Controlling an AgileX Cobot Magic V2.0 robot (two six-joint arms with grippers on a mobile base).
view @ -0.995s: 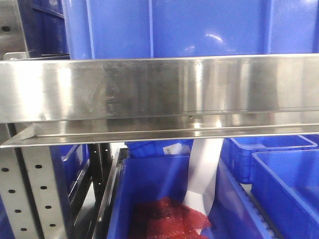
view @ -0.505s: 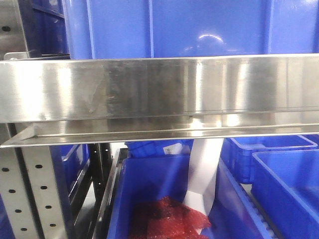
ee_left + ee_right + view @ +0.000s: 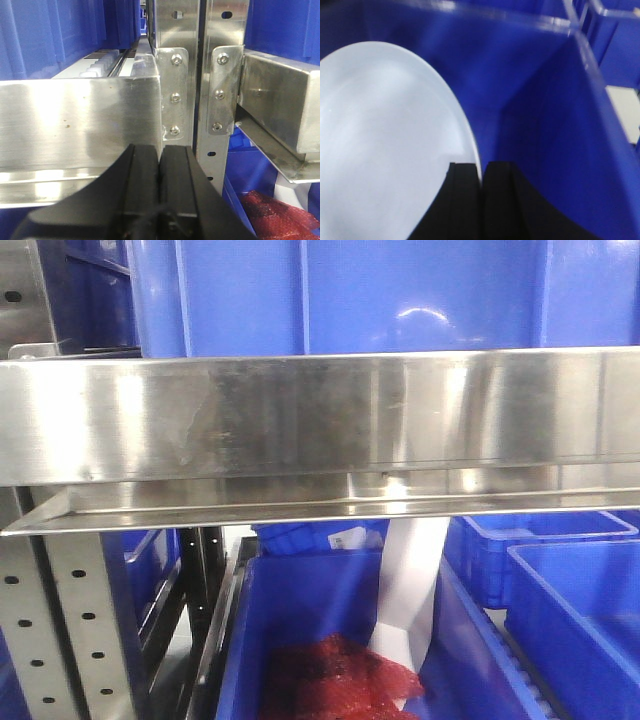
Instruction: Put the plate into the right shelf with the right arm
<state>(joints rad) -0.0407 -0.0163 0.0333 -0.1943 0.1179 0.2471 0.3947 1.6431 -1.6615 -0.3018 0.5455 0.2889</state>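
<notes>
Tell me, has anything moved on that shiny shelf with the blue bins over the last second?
Hardly anything. Only the bright reflections on the steel rail and the upper blue bin have shifted a little. The rail, the lower bin with the red material and the white sheet stand as before. No gripper or plate appears in the front view.
</notes>
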